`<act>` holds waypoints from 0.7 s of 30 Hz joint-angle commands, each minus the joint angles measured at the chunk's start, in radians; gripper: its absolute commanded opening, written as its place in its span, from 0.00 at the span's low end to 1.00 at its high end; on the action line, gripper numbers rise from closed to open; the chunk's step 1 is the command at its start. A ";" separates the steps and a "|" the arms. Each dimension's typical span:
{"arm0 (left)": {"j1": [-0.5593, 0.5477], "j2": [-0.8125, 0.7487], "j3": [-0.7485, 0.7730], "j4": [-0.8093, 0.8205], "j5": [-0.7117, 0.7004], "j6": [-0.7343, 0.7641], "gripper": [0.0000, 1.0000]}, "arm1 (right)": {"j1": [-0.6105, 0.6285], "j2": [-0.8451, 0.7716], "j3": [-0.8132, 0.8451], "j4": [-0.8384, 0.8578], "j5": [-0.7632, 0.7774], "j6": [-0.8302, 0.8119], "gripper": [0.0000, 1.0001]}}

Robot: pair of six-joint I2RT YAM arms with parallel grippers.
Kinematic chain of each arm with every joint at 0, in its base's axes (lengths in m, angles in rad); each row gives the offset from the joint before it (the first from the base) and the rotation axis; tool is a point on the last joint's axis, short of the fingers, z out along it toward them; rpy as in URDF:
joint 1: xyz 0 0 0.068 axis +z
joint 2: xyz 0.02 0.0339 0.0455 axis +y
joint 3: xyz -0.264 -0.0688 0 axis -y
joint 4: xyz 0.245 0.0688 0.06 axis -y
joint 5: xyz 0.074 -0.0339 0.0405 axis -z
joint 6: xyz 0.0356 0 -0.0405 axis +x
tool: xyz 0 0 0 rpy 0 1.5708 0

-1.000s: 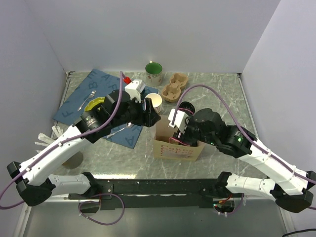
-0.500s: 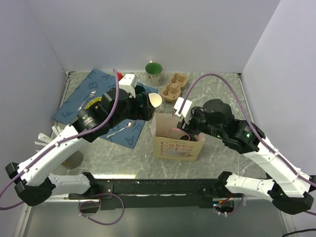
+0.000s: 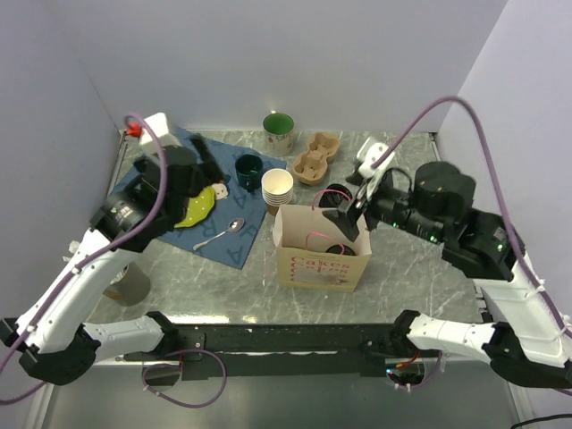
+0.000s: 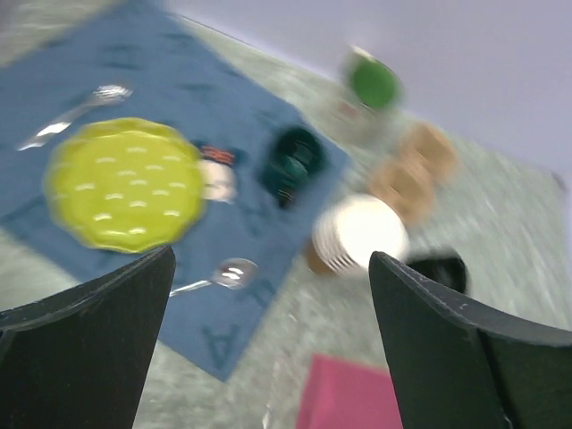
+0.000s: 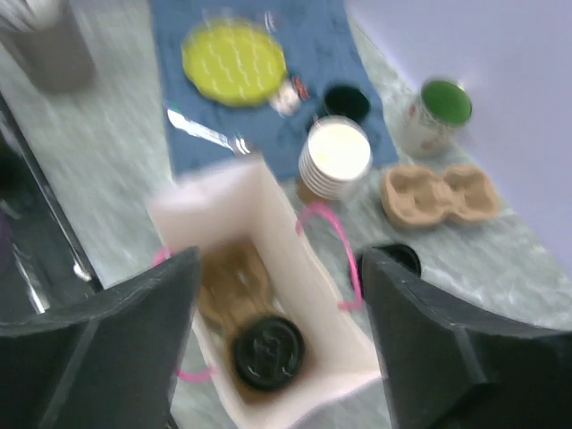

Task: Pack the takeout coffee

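The takeout coffee, a brown cup with a black sip lid, stands upright inside the open paper bag beside a brown carrier insert. In the top view the bag stands at the table's middle, with the lid dark inside it. My right gripper is open and empty, high above the bag's mouth; it also shows in the top view. My left gripper is open and empty above the blue mat, left of the bag; in the top view it is blurred.
A stack of lidless cups and a loose black lid sit just behind the bag. A cardboard cup carrier, a green mug, a dark green cup, a yellow plate and a spoon lie further back and left.
My right gripper has risen out of the bag; the coffee stays inside. My left gripper has left the bag's edge and swung left over the mat.
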 commanded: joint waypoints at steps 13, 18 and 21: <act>0.613 0.055 -0.057 -0.551 -0.203 -0.430 0.72 | -0.005 0.104 0.157 0.055 -0.063 0.217 1.00; 0.730 0.020 -0.189 -0.490 -0.168 -0.369 0.67 | -0.005 0.080 0.116 0.063 -0.084 0.208 1.00; 0.732 0.029 -0.222 -0.487 -0.154 -0.376 0.65 | -0.005 0.075 0.097 0.067 -0.078 0.206 1.00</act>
